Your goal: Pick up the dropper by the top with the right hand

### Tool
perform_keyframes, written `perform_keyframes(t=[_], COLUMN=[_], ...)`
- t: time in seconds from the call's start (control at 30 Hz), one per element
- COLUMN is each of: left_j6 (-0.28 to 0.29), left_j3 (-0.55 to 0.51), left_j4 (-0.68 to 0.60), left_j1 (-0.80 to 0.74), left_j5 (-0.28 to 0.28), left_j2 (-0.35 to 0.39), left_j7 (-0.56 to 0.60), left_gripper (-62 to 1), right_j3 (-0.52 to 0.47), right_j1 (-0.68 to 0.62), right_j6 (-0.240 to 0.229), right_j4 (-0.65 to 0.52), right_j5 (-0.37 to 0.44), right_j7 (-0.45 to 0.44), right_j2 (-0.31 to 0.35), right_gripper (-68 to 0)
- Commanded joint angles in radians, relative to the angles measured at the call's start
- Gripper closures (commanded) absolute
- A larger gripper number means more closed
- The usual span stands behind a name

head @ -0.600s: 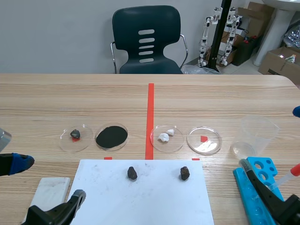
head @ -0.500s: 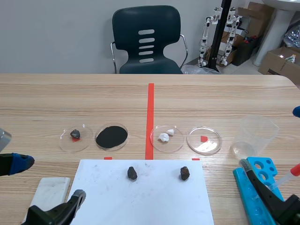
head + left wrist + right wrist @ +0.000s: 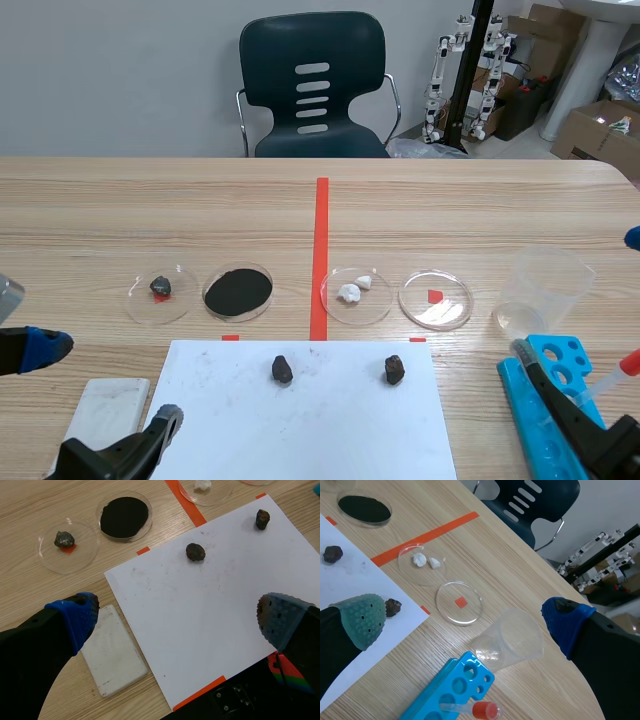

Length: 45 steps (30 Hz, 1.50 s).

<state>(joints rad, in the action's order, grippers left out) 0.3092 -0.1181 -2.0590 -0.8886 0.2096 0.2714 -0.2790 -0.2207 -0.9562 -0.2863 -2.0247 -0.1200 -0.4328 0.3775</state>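
Light wood-grain table [image 3: 500,200], dark teal plastic chair [image 3: 312,80] behind it. Row of four clear petri dishes: one with a small dark stone [image 3: 160,293], one full of black powder [image 3: 238,291], one with white chunks [image 3: 355,294], one with nothing in it, sitting over a red square mark [image 3: 435,299]. White paper sheet [image 3: 330,430] nearer the robot carries two dark rocks [image 3: 282,369] [image 3: 394,370], well apart. White rectangular slab [image 3: 112,650] just beside the sheet.

Clear plastic dropper with red bulb [image 3: 472,709] lies on the blue plastic tube rack [image 3: 455,685], under the right gripper [image 3: 464,615]; bulb end faces its blue-padded finger. Clear plastic cup [image 3: 512,640] just beyond the rack.

Right gripper: fingers spread wide, holding nothing, not touching the dropper. Left gripper [image 3: 175,622]: also spread, over the sheet, holding nothing.
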Motion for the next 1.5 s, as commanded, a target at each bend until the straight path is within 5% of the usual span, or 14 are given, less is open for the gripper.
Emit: perform_keyframes(t=[0.0,0.4,0.83,1.13,1.47], left_j6=[0.0,0.0,0.0,0.0,0.0], left_j3=[0.006,0.006,0.006,0.006,0.006], left_j4=[-0.008,-0.008,-0.008,-0.008,-0.008], left_j1=[-0.006,-0.006,-0.006,-0.006,-0.006], left_j5=[0.006,0.006,0.006,0.006,0.006], left_j2=[-0.005,-0.005,-0.005,-0.005,-0.005], left_j7=[0.016,0.016,0.016,0.016,0.016], left_gripper=[-62.3,-62.3,-62.3,-62.3,-62.3], right_j3=[-0.003,-0.028,-0.176,-0.184,-0.182], right_j1=[0.011,-0.085,-0.361,-0.316,-0.142], right_j6=[0.008,0.009,0.0,-0.051,-0.151], right_j4=[-0.004,-0.004,0.037,0.301,0.514], right_j5=[-0.026,-0.017,0.133,0.154,0.153], right_j7=[-0.017,-0.112,-0.402,-0.626,-0.648], right_j2=[0.013,0.013,0.013,0.013,0.013], right_gripper=[-67.9,-67.9,-67.9,-67.9,-67.9])
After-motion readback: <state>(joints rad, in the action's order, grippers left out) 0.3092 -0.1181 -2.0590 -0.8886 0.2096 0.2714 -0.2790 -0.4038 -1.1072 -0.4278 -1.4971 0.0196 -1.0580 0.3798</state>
